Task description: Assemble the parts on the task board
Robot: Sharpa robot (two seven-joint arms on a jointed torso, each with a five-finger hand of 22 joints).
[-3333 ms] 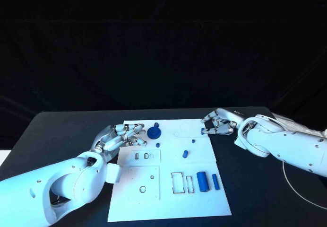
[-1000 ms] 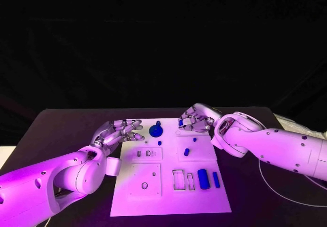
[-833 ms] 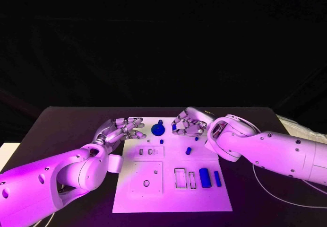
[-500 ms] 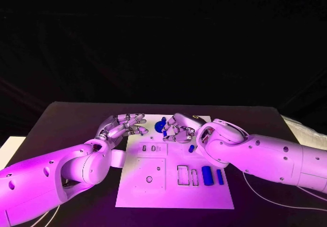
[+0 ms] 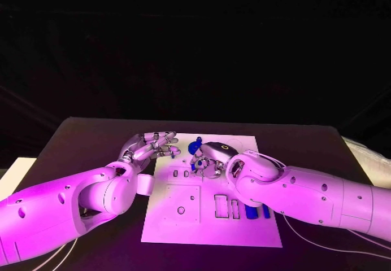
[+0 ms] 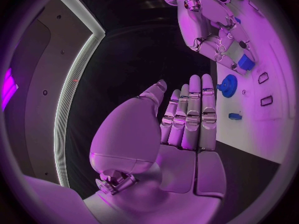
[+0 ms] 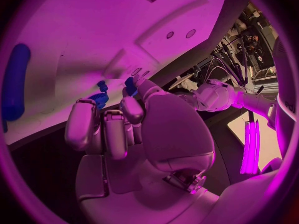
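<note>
Both hands up at the far end of the task board (image 5: 212, 226)

Right hand (image 5: 208, 162) pinches a small blue part (image 7: 130, 84) near the blue gear (image 5: 195, 147); left hand (image 5: 151, 147) holds nothing, fingers straight.

The board (image 5: 213, 226) looked like smooth matt plastic, the table (image 5: 90, 141) matt, and both arms' shells (image 5: 326, 197) glossy moulded plastic.

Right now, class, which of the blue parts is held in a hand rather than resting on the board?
The small blue piece pinched in the right hand. The blue gear stands on the task board, and the cylinder lies flat.
</note>
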